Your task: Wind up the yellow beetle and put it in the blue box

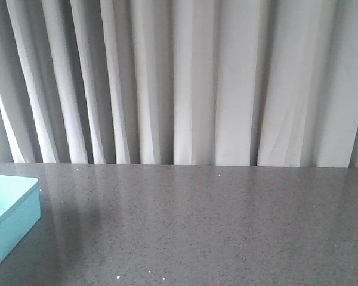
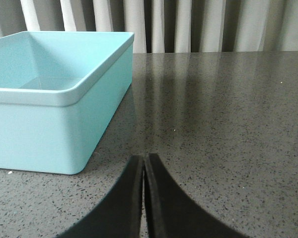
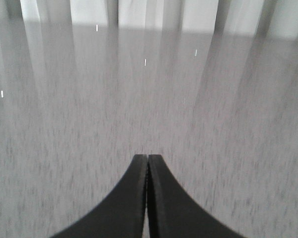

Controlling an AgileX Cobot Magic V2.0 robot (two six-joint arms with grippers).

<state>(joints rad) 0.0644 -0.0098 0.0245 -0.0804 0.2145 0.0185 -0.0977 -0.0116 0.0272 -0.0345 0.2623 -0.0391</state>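
Two things settle little about progress: the grey speckled surface (image 1: 215,226) stretches bare toward the white curtain (image 1: 191,83) in the front view, and the blue box (image 2: 54,99) stands on its left part, seen close in the left wrist view and as a corner at the edge of the front view. What shows of the box's inside, the far wall and part of the floor, holds nothing, but the near wall hides the rest of the floor, so I cannot tell whether the yellow beetle lies in there. If it does, the storing is done; if not, the toy sits somewhere beyond these views with winding and storing left. The left pincer (image 2: 144,163) hangs low over the surface just beside the box's near corner, its fingers clenched together on nothing. The right pincer (image 3: 147,163) is likewise pressed closed and holds nothing, over bare surface.
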